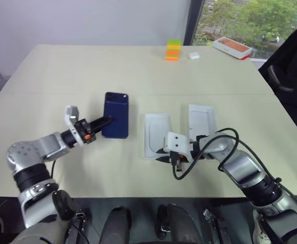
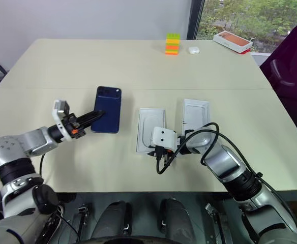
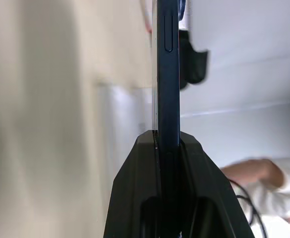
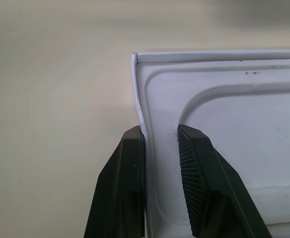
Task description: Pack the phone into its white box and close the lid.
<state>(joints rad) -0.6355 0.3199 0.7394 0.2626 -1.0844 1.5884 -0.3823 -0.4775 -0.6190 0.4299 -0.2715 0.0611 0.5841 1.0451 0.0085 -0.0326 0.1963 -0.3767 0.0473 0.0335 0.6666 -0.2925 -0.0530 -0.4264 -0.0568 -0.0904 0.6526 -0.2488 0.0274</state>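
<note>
The left gripper (image 1: 107,121) had its jaws closed on the phone (image 1: 116,115); the right gripper (image 4: 160,148) had its jaws astride the white box (image 1: 157,134) wall.

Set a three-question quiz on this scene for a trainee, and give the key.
1. True or false: the phone lies inside a white tray.
2. What is the left pincer clamped on? A) the phone B) a tray C) nothing
3. Which of the two white trays is the right pincer at: the left tray or the right tray?
Key: 1 false; 2 A; 3 the left tray, at its near end.
</note>
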